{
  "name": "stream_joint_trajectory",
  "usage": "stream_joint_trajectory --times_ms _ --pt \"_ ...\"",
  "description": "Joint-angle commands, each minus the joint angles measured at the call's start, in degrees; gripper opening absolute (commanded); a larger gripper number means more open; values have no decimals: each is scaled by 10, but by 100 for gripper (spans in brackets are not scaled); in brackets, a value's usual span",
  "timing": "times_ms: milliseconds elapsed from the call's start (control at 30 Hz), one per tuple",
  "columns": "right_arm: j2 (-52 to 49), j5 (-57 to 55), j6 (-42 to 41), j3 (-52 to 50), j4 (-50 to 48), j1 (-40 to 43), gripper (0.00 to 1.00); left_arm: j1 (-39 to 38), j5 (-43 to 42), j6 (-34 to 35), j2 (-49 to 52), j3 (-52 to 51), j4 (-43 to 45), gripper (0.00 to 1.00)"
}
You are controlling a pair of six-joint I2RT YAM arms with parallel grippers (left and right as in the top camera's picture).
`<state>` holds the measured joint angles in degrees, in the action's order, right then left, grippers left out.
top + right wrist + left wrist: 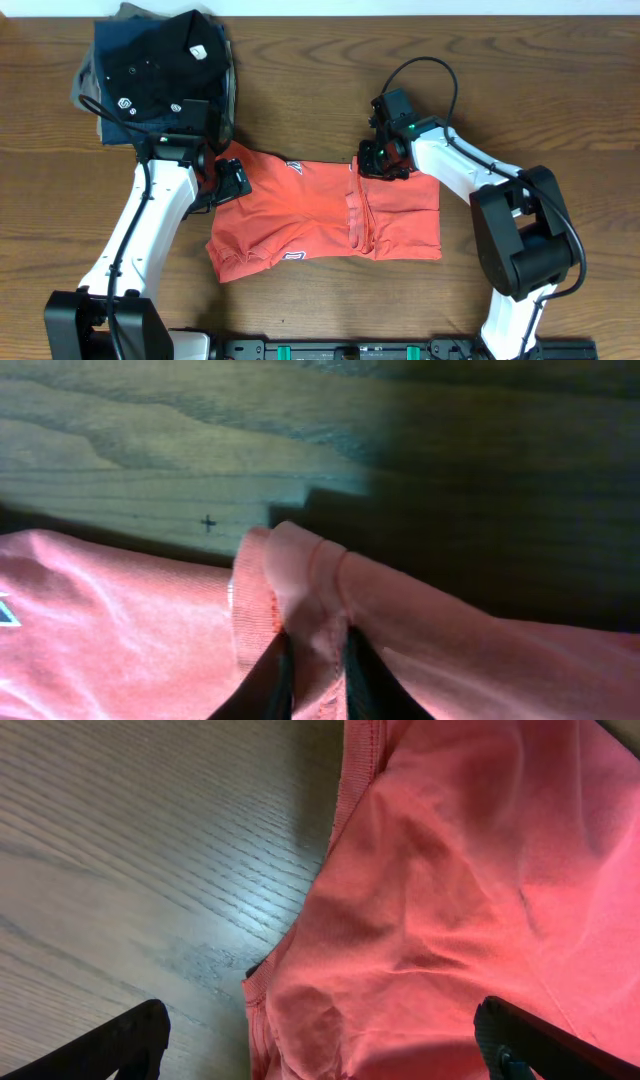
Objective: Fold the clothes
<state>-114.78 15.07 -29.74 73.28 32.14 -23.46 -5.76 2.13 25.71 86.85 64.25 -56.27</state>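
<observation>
The red-orange T-shirt (320, 215) lies bunched and partly folded in the middle of the table, with white lettering showing at its top and bottom edges. My left gripper (228, 180) is open over the shirt's left end; in the left wrist view its fingers (320, 1045) spread wide above the red fabric (450, 900), touching nothing. My right gripper (375, 162) is at the shirt's top edge, partly open at a fold beside the ribbed collar; the right wrist view shows the fingers (318, 665) slightly apart over that fold (300, 575).
A stack of folded garments with a black shirt with small white logos (160, 65) on top sits at the table's back left, just behind my left arm. Bare wood table (560, 90) surrounds the shirt.
</observation>
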Motion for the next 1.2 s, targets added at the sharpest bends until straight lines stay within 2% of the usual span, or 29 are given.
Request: stream_joint_trajectory --times_ms 0,100,233,267,367,467,667,1167 --pt "17 -18 7 13 23 10 13 3 9 5 4 -4 -1 98" --pt "54 -15 7 29 72 22 9 3 9 5 4 -4 0 98" --pt "118 17 35 33 118 24 13 3 9 5 4 -4 0 98" --pt "133 24 47 33 129 22 16 3 9 5 4 -4 0 98" --pt "157 23 69 33 166 5 35 3 9 5 4 -4 0 98" --pt "156 20 84 31 198 -19 43 3 9 5 4 -4 0 98" --pt "129 8 84 13 230 -60 45 3 9 5 4 -4 0 98" --pt "80 17 57 -49 221 -116 44 3 9 5 4 -4 -2 98"
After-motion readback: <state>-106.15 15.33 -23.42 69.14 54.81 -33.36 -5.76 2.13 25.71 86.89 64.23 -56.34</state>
